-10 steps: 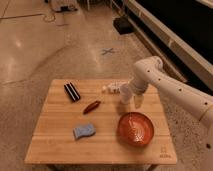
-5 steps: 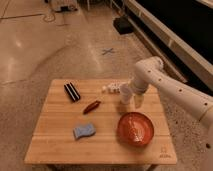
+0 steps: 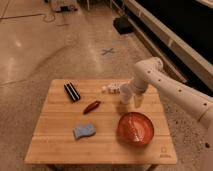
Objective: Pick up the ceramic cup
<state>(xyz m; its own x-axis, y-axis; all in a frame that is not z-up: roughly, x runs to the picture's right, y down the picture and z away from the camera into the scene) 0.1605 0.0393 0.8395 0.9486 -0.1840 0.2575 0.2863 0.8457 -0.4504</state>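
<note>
Gripper low over table, ceramic cup just beside it

The tabletop is pale matt wood, the bowl glossy orange-red, the cup smooth white, likely ceramic, and the hand, above the table, smooth white plastic.

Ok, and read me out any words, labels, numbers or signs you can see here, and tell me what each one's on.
No text can be read.
Small dark mark on the near right corner of the light wooden table: too blurred to read.
Blue cross of tape on the shiny floor: a sign, no letters.
The white arm's end effector, beside the small white ceramic cup: no lettering shows on either.
</note>
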